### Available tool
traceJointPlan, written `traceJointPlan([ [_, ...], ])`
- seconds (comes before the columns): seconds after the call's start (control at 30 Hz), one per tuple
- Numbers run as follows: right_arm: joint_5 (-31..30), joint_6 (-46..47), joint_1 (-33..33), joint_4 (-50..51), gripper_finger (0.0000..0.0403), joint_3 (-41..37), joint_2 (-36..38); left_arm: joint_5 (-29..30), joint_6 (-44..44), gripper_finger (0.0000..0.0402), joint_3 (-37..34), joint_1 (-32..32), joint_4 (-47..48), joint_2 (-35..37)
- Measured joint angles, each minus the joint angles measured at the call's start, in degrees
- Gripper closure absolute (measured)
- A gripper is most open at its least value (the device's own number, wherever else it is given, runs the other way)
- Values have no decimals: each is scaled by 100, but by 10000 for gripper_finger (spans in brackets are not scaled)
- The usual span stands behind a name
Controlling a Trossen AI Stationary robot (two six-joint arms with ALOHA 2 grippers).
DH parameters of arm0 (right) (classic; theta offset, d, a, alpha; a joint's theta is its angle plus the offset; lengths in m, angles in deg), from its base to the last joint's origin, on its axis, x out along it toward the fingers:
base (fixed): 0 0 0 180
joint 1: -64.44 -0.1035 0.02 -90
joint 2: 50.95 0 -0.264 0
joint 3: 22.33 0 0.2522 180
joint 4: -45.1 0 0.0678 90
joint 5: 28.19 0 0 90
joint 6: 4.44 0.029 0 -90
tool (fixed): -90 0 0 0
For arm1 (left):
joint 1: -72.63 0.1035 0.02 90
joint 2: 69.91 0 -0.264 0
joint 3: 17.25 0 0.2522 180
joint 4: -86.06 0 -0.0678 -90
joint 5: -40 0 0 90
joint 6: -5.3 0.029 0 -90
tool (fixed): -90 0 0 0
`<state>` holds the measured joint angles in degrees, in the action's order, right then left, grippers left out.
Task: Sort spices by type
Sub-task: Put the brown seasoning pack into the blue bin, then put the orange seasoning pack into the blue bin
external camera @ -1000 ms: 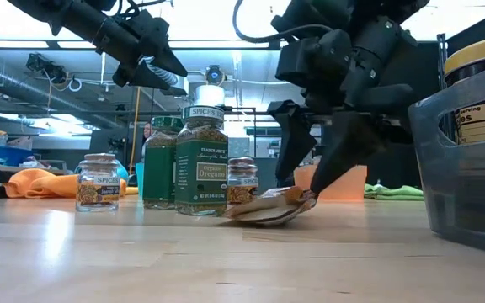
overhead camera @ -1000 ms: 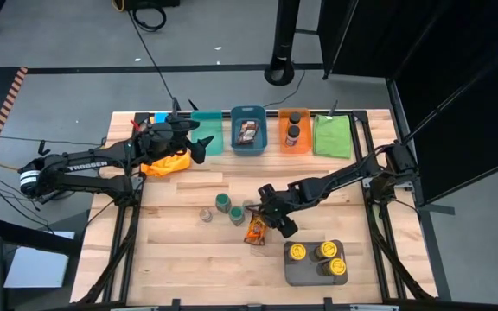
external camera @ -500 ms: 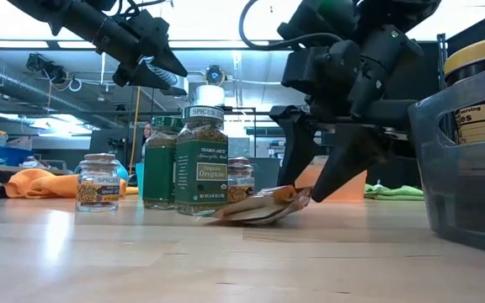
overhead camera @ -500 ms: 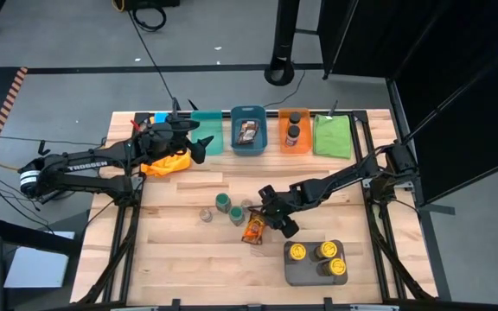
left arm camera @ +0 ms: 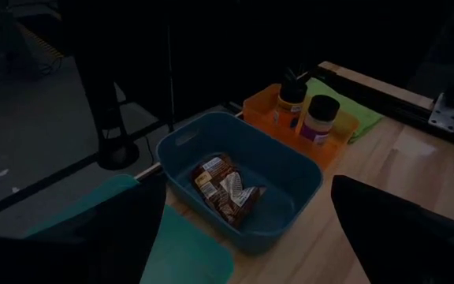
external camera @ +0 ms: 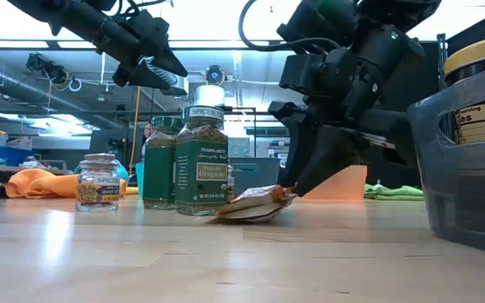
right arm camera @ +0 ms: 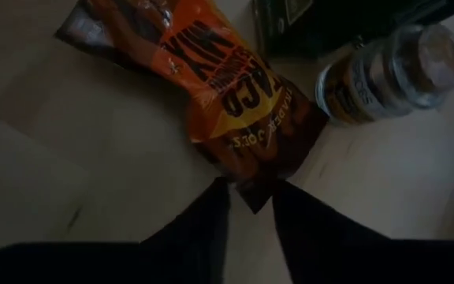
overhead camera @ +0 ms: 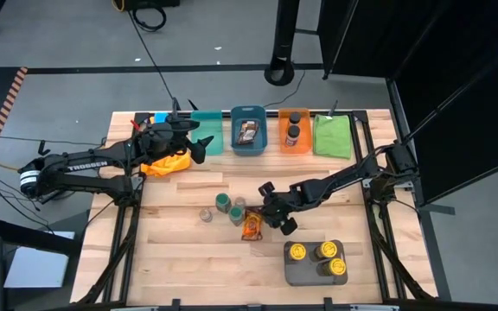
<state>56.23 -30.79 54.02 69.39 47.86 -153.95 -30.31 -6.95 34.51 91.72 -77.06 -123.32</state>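
Observation:
An orange foil packet [overhead camera: 251, 226] lies flat on the wooden table, beside two green-lidded jars [overhead camera: 222, 202] and two grey-lidded jars [overhead camera: 206, 215]. My right gripper [right arm camera: 251, 207] is closing on the packet's end nearest the table's right edge. Three yellow-lidded jars stand on the grey tray [overhead camera: 305, 275] at the near right. A brown packet [left arm camera: 223, 185] lies in the blue bin [left arm camera: 290, 170]. Two dark-lidded jars [left arm camera: 306, 110] stand in the orange bin [overhead camera: 294, 142]. My left gripper [overhead camera: 199, 147] hovers open by the teal bin [overhead camera: 206, 134], holding nothing. My right gripper is closing its two fingertips around a corner of the orange packet's end [right arm camera: 252, 189]. The fingers slant down from above and from the table's right. That end [external camera: 278, 194] is raised a little off the wood; the rest of the packet lies on the table.
A green cloth lies at the far right of the row of bins. An orange cloth [overhead camera: 167, 162] lies at the far left under the left arm. The near left of the tabletop [overhead camera: 188, 259] is bare wood.
My right gripper has tipped and rolled a little, and its fingers have partly closed around the orange packet's end. That end has slid slightly toward the jars, while the rest of the packet stays on the table.

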Motion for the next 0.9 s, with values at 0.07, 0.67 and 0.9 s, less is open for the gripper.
traceJointPlan([
  [0.07, -120, 24, 0, 0, 337, 0, 0, 0, -1, 32, 0, 0, 1, 0],
  [0.67, -896, 2361, 349, 1222, 399, 1296, 0, 0, 0, 32, 0, 0, -52, 0],
  [0.9, 545, 4364, 875, 2003, 346, 1593, 2, 0, -2, 32, 0, 0, -55, 0],
])
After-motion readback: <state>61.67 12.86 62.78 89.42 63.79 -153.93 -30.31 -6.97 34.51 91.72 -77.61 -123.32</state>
